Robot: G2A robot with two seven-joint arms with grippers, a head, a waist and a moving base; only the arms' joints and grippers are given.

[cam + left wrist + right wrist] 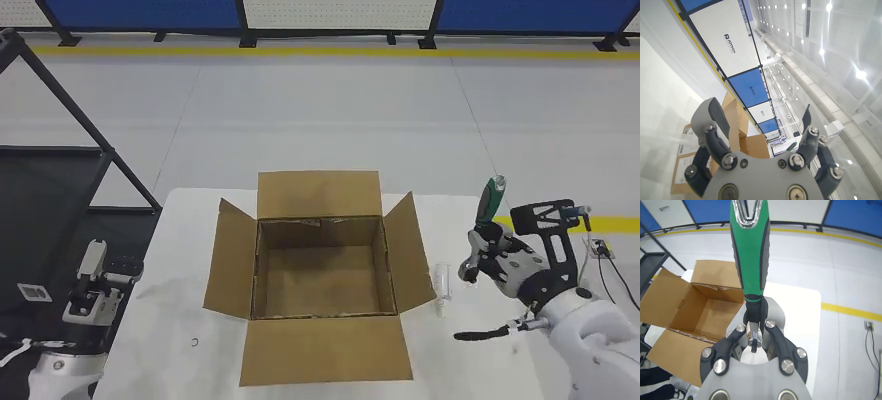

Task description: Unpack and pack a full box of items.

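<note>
Just right of the open cardboard box (320,180), the robot's right gripper (487,245) is raised over the white table (180,330), fingers clamped on the dark neck of a green-handled tool (493,200). The right arm comes in from the table's near right corner with its wrist turned away from the robot. In the right wrist view the tool (750,256) runs straight out along the gripper's (753,315) own line. Its long axis lies close to level, the silver-capped butt end away from the robot and the metal end back toward the palm. The tool is held in the air, clear of both box (659,298) and tabletop.

At the table's near left corner, the left gripper (90,270) points upward and away from the robot. Its ribbed fingers (719,115) are spread wide with nothing between them, and the box (732,121) and the distant tool (791,146) show beyond the left gripper (761,113).

The box sits mid-table with all four flaps folded out. A slender clear item (441,285) lies on the table just beside its right flap, lengthwise toward the robot.
</note>
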